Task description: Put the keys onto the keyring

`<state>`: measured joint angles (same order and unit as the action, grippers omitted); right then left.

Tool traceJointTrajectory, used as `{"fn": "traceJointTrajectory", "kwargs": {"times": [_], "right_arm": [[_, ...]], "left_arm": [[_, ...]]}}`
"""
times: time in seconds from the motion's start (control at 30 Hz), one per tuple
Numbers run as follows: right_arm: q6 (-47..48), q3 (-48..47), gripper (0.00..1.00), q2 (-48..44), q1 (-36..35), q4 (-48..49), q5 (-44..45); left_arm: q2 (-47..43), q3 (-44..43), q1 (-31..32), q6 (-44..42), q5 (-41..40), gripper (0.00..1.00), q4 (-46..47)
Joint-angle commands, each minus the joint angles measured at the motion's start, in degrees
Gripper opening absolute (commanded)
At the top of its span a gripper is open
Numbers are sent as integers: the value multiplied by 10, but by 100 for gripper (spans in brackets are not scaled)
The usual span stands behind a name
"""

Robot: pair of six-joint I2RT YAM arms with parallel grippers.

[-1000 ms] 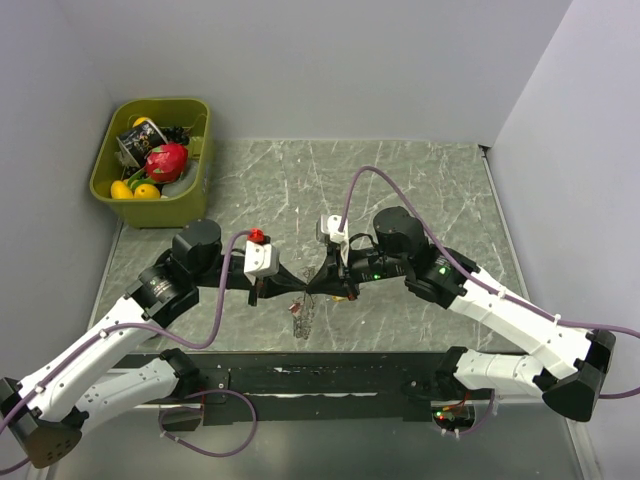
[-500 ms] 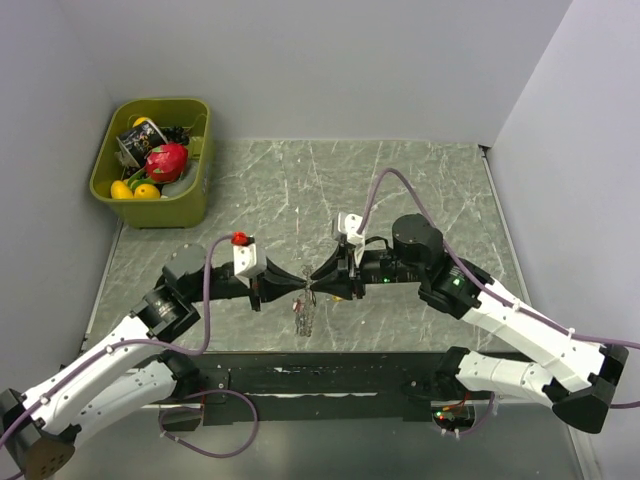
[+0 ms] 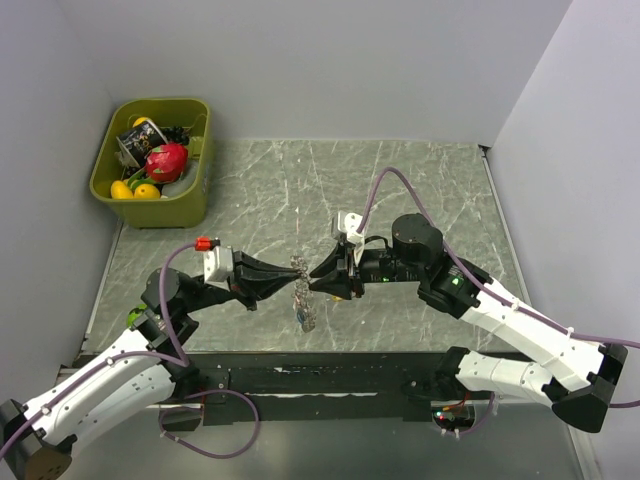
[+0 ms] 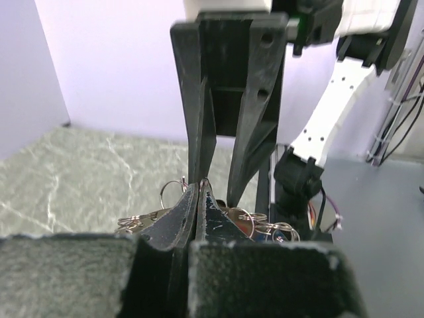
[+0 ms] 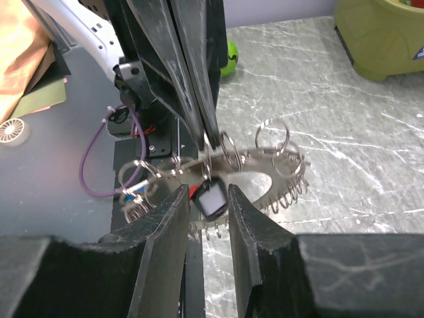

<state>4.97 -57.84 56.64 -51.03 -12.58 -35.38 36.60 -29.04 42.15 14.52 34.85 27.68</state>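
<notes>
Grey marble table (image 3: 420,180) below: we note the left gripper (image 3: 292,280) clamped shut on the keyring (image 3: 304,305), which hangs above the table, and the right gripper (image 3: 316,282) with jaws parted around a small dark key (image 5: 212,199) at the keyring's edge; we would steady the keyring and withdraw slowly.

Both arms wear white shells, the left arm (image 3: 100,375) and the right arm (image 3: 520,322), with round black joints between the links. Thin purple cables (image 5: 84,165) loop along them. Each wrist carries a white camera block (image 3: 347,226), and the left one has a red cap (image 3: 203,243). The left gripper (image 3: 292,285) and right gripper (image 3: 313,282) have black, tapering fingers (image 5: 159,252) with a rough matt surface. A green light (image 3: 453,281) glows on the right arm.
</notes>
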Motion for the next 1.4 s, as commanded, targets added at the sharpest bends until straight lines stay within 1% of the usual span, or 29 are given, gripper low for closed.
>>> {"fn": "traceJointTrajectory", "kwargs": {"times": [0.0, 0.1, 0.13, 0.2, 0.23, 0.3, 0.33, 0.4, 0.73, 0.9, 0.97, 1.0, 1.1, 1.2, 1.33, 1.37], "right_arm": [[-2, -4, 36, -5, -2, 27, -4], [-4, -5, 28, 0, -2, 28, -9], [-4, -5, 22, 2, -2, 30, -11], [-5, -4, 18, 3, -3, 33, -13], [-6, -3, 14, 2, -2, 35, -13], [-4, -3, 9, 1, -2, 32, -15], [-4, -3, 4, 1, -2, 32, -17], [-1, 1, 0, -1, -2, 33, -17], [11, 11, 0, 11, -2, 26, -34], [12, 12, 0, 9, -3, 23, -33], [10, 13, 8, -3, -2, 27, -22], [10, 16, 18, -9, -2, 33, -15], [7, 26, 33, -42, -2, 48, 11], [-2, 30, 39, -70, -1, 59, 34], [-20, 28, 45, -87, -1, 61, 38], [-23, 28, 50, -87, -1, 62, 36]], "left_arm": [[-12, 6, 2, 24, -8, 1, 91], [-7, 5, 2, 29, -1, 1, 97], [-6, 4, 2, 30, 5, 1, 99], [-4, 4, 2, 29, 7, 1, 101], [-4, 3, 2, 28, 7, 1, 101], [-4, 3, 2, 26, 5, 1, 100], [-4, 1, 2, 24, 4, 1, 99], [-6, 0, 2, 21, 1, 1, 97], [-13, 8, 2, 29, 0, 1, 123], [-15, 8, 1, 25, 4, 1, 113], [-16, 6, 2, 19, 7, 1, 99], [-18, 2, 2, 10, 9, 1, 92], [-21, -4, 1, -7, 20, 1, 55], [-21, -11, 2, -14, 43, 1, 26], [-22, -15, 1, -17, 78, 1, 4], [-23, -15, 1, -19, 86, 1, -1]]}}
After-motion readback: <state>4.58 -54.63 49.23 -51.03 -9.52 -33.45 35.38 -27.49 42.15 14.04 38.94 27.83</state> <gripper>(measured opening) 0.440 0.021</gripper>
